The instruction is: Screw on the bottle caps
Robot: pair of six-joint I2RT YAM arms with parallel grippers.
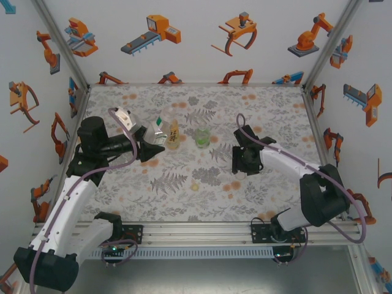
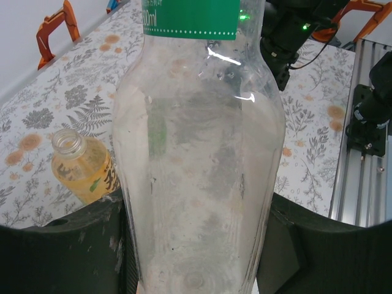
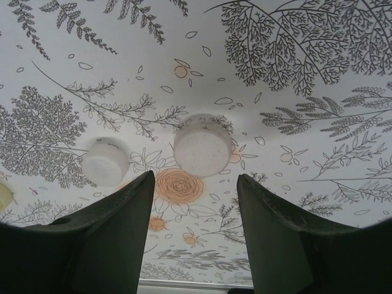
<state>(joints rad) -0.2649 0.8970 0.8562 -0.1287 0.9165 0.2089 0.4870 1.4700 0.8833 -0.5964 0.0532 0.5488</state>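
Note:
My left gripper is shut on the slim colourless bottle with the green label, holding it low on its body above the table; it shows in the top view too, the gripper on the bottle. The amber bottle stands beside it, uncapped. To its right stands the squat green-tinted bottle. My right gripper hangs open over the table, nothing between its fingers. One whitish cap lies just beyond its fingertips, another to the left. A pale yellow cap lies mid-table.
The table has a grey fern and orange flower print. White walls with robot stickers close the back and sides. An aluminium rail runs along the near edge by the arm bases. The right arm shows behind the held bottle.

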